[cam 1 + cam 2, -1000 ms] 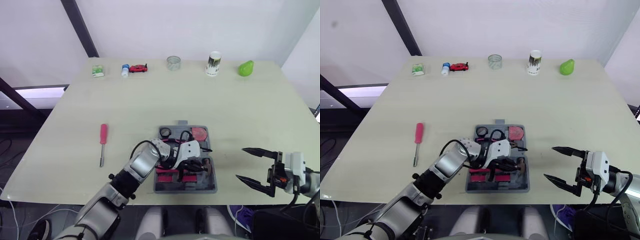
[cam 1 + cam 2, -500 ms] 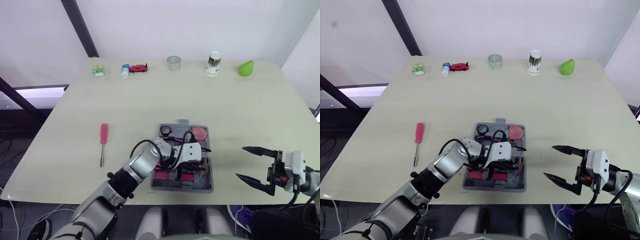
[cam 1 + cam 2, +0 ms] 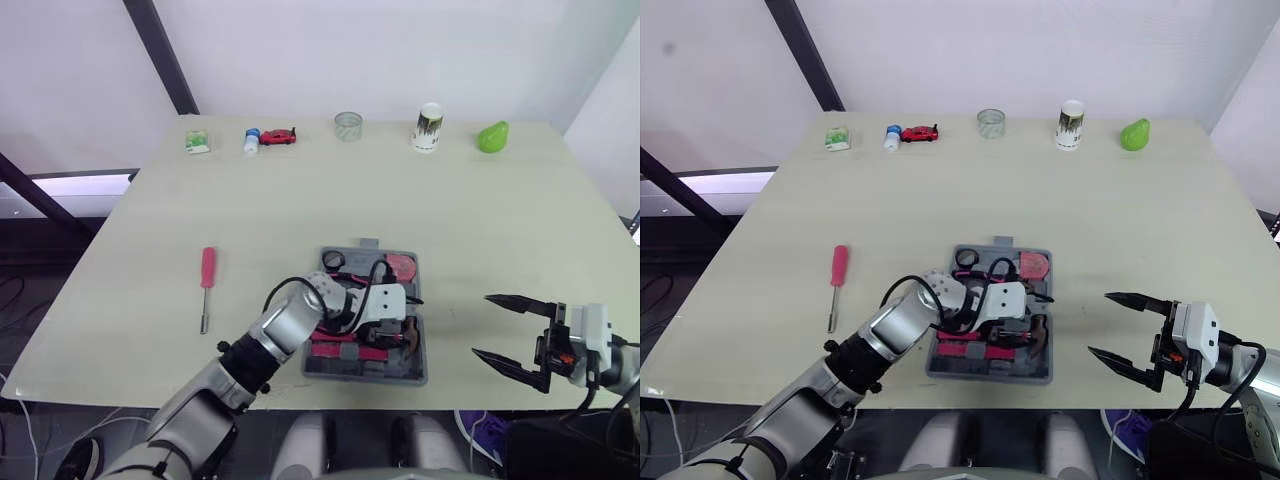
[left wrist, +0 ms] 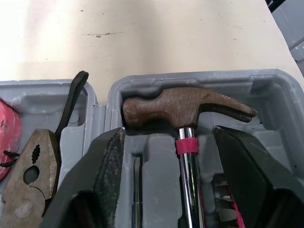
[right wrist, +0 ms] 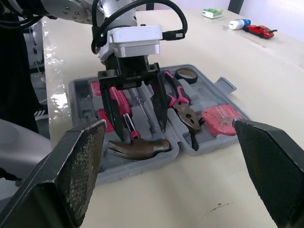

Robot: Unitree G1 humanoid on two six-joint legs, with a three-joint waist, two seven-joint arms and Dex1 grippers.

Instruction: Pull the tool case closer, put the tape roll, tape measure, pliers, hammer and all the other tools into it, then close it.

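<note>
The grey tool case (image 3: 419, 366) lies open near the table's front edge. In it are a brown-headed hammer (image 4: 185, 107), pliers (image 4: 28, 180), a black tape roll (image 3: 333, 261) and a red tape measure (image 3: 402, 267). My left gripper (image 3: 378, 330) hangs open just over the case, its fingers (image 4: 107, 175) either side of the hammer's shaft without touching it. A red screwdriver (image 3: 206, 285) lies on the table left of the case. My right gripper (image 3: 481, 325) is open and holds nothing, right of the case.
Along the far edge stand a green packet (image 3: 196, 142), a small bottle (image 3: 250, 140), a red toy car (image 3: 277, 136), a glass (image 3: 347, 126), a paper cup (image 3: 427, 127) and a green pear-shaped object (image 3: 491, 136). The table's front edge runs just in front of the case.
The case has slid slightly to the left under my left gripper. My right gripper has not moved.
</note>
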